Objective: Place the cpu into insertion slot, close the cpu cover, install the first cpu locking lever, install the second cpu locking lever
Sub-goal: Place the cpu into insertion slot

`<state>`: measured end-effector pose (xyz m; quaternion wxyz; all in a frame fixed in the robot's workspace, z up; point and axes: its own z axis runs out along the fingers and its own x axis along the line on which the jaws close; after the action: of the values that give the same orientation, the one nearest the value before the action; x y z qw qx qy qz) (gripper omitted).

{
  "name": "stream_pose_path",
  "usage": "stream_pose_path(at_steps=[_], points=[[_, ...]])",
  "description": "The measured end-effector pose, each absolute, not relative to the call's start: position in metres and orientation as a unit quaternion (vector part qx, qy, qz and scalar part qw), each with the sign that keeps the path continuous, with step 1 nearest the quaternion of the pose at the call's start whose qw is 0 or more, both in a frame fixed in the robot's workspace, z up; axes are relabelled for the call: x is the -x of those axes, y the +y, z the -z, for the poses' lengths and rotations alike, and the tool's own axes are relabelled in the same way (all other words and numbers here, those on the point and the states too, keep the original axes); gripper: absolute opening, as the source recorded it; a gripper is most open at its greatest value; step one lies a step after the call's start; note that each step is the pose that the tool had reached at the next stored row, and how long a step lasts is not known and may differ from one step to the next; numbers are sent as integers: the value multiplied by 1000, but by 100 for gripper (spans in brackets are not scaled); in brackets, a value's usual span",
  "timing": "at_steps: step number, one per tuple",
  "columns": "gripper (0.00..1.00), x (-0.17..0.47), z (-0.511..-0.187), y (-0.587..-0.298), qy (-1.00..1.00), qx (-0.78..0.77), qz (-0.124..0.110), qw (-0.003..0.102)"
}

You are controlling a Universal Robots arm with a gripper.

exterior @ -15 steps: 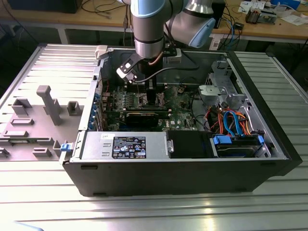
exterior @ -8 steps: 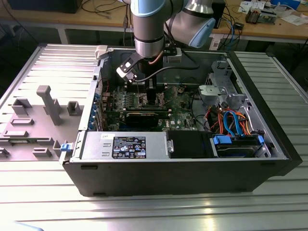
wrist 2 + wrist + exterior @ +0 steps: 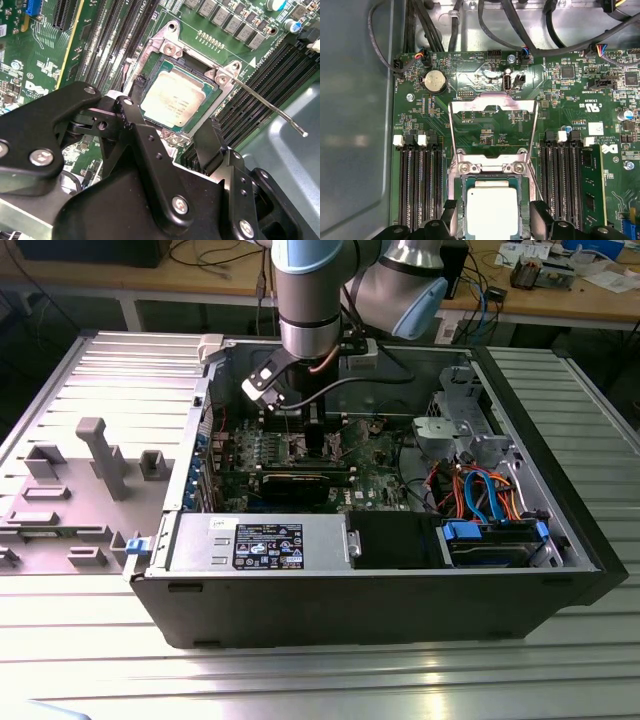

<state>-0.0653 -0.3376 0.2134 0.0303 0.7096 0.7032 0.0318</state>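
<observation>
Standing by the bench, I see the arm reach down from twelve o'clock in the exterior view into the open computer case [image 3: 560, 540]. The gripper [image 3: 494, 214] hangs low over the green motherboard [image 3: 385, 480]. From the gripper, the silver power supply [image 3: 260, 545] lies at six o'clock, the bundle of orange and blue cables [image 3: 480, 490] at about four o'clock, and a grey fixture plate [image 3: 100, 455] outside the case at nine o'clock.

The cpu [image 3: 175, 102] sits flat in the insertion slot [image 3: 165, 50], silvery top up. The black fingers [image 3: 540, 217] are spread wide, one on each side of the chip with a gap showing at both sides, so the gripper holds nothing.

The cpu cover [image 3: 492, 103] stands swung up on its hinge beside the slot, and the board shows through its square opening. A thin locking lever [image 3: 265, 104] sticks up at a slant from the corner of the slot, unlatched. Long black memory slots [image 3: 420, 185] flank the socket on both sides, and a coin battery [image 3: 434, 80] sits beyond the raised cover.
</observation>
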Motion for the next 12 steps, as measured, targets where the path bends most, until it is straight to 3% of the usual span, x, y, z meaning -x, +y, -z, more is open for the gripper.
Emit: stream_pose_path(at_steps=[6, 7, 12], points=[[66, 65, -222, -338, 703, -710, -32, 30], [53, 65, -222, -338, 703, -710, -32, 30], [23, 65, -222, -338, 703, -710, -32, 30]])
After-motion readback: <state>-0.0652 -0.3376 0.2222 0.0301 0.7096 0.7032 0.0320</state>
